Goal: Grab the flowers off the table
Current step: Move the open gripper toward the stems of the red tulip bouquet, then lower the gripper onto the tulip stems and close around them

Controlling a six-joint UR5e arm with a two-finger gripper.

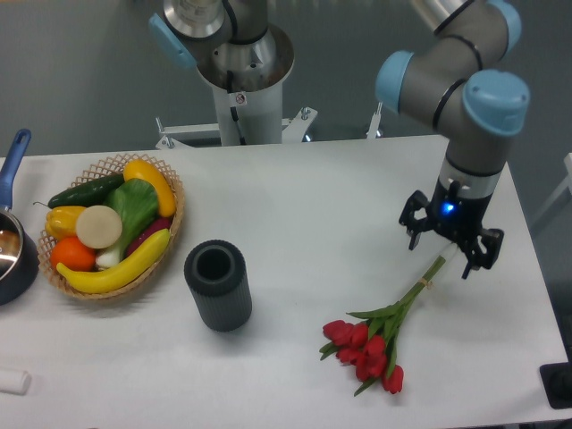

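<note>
Tool [440, 251] open over flowers [378, 334]; basket [170, 232] w/ veg.

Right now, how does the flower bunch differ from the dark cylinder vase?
The flowers lie flat on the table; the dark vase stands upright, mouth open and empty. The flowers are red and green, thin and long; the vase is dark grey and stout. The open end effector hangs over the flower stems, far from the vase. Both rest on the white table.
</note>
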